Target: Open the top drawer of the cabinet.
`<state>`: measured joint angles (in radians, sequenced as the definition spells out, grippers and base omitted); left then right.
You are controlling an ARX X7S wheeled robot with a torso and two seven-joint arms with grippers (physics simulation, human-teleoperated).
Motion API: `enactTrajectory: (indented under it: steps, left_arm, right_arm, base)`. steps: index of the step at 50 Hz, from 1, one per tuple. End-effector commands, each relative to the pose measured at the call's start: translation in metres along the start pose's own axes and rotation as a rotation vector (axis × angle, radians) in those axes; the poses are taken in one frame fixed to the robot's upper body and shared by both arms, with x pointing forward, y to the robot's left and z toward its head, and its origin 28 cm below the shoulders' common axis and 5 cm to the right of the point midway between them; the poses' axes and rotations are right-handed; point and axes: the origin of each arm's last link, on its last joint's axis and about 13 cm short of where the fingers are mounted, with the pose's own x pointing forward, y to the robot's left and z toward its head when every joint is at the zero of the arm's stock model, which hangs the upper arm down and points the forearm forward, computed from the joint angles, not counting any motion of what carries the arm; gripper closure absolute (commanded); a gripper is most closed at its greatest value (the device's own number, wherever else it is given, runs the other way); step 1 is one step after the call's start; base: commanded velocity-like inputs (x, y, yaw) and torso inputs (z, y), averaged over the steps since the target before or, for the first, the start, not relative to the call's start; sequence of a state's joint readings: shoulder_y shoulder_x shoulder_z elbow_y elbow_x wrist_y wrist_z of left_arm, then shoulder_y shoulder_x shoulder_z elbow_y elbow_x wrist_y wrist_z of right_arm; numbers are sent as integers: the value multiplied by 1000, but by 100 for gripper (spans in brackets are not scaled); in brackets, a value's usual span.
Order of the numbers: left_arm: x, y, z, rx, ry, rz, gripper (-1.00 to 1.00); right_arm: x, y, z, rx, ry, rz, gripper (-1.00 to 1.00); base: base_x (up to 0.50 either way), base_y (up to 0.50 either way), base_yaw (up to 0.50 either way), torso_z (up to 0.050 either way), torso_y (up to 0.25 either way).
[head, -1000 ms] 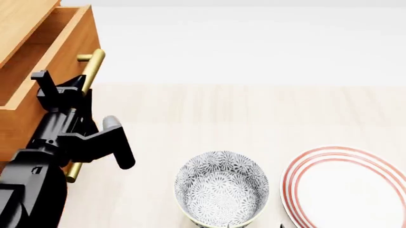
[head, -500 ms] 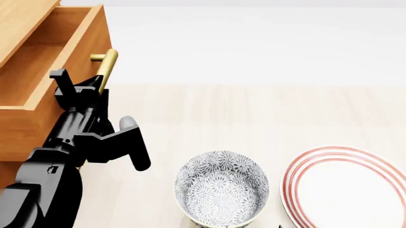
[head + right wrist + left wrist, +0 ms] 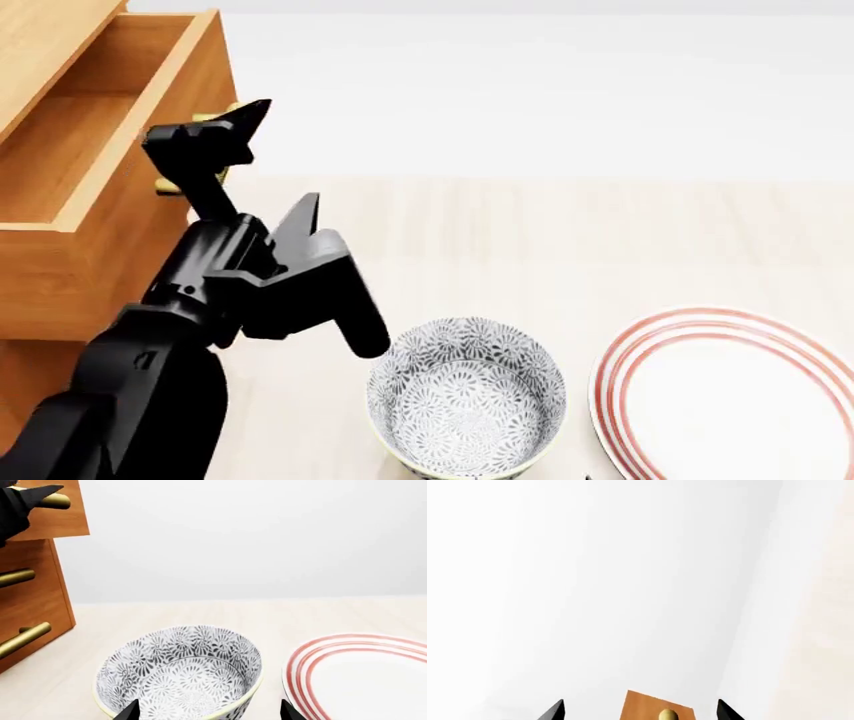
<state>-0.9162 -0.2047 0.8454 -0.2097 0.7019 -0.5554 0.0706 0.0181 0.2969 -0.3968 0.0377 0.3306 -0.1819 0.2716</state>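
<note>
Beside the pulled-out top drawer [image 3: 100,150] the left claw [image 3: 220,135] gapes — empty, no lettering visible.

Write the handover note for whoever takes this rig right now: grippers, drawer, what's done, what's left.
Left gripper: open, at the brass handle of the top drawer; the pictures don't show whether it touches the bar.
Right gripper: open, empty, hovering over the patterned bowl, beside the red-rimmed plate.
Top drawer: pulled well out of the cabinet, bare wood inside showing. The lower drawers look shut.
Done: drawer open.
Left: probably only backing the left arm away; pull further only if a wider opening is wanted.
</note>
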Motion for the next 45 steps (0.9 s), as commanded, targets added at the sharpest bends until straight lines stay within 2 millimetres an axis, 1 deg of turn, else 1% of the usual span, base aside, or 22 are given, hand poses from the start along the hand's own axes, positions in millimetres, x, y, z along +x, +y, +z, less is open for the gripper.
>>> enactTrajectory:
  steps: [1, 2, 6, 12, 15, 16, 22, 27, 29, 30, 32, 33, 34, 35, 39, 40, 45]
  left_arm:
    - [-5, 23, 28, -186, -50, 38, -100]
    - [-6, 28, 31, -191, -65, 53, -100]
    - [-9, 34, 38, -194, -88, 64, -100]
    - [-10, 48, 42, -216, -96, 90, -100]
    - [-14, 57, 45, -224, -73, 114, -100]
    - [-18, 63, 49, -242, -88, 118, -100]
    - [-29, 73, 57, -281, -120, 131, -100]
    - [-36, 80, 58, -387, -101, 126, -100]
    - [-40, 83, 58, -453, -86, 123, -100]
    - [-42, 86, 60, -525, -71, 120, -100]
    - [-43, 89, 60, -547, -56, 135, -100]
    - [-44, 94, 60, -652, -36, 104, -100]
    - [-44, 96, 60, -674, -25, 113, -100]
    - [-44, 100, 59, -735, -1, 99, -100]
    - [-39, 104, 54, -769, 56, 115, -100]
    - [-35, 104, 51, -797, 82, 105, -100]
    - [-25, 105, 43, -833, 128, 138, -100]
  right_arm:
    - [3, 0, 2, 6, -15, -4, -100]
    - [3, 0, 3, 6, -16, -3, -100]
    - [2, 0, 2, 5, -17, -2, -100]
    - [2, 0, 2, 4, -18, 0, -100]
    - [2, 0, 2, 2, -17, -1, -100]
    - [2, 1, 2, 1, -16, 0, -100]
    - [2, 1, 1, -1, -15, 0, -100]
    - [2, 1, 2, -2, -13, 1, -100]
    - [2, 1, 1, -4, -13, 1, -100]
    - [1, 1, 2, -5, -13, 2, -100]
    - [0, 1, 3, -6, -13, 1, -100]
    - [0, 1, 2, -7, -11, 1, -100]
    - [1, 1, 2, -7, -11, 1, -100]
    - [1, 1, 2, -8, -11, 2, -100]
    - [1, 1, 0, -10, -10, 2, -100]
    - [1, 1, 2, -11, -9, 2, -100]
    - [1, 2, 1, -12, -8, 2, -100]
  base:
    - [0, 0, 0, 0, 0]
    - [0, 0, 0, 0, 0]
    - [0, 0, 0, 0, 0]
    - [0, 0, 0, 0, 0]
    - [0, 0, 0, 0, 0]
    - [0, 0, 0, 0, 0]
    - [0, 0, 0, 0, 0]
    - [0, 0, 0, 0, 0]
    - [0, 0, 0, 0, 0]
    - [0, 0, 0, 0, 0]
    - [0, 0, 0, 0, 0]
    - [0, 0, 0, 0, 0]
    - [0, 0, 0, 0, 0]
    - [0, 0, 0, 0, 0]
    - [0, 0, 0, 0, 0]
    - [0, 0, 0, 0, 0]
    - [0, 0, 0, 0, 0]
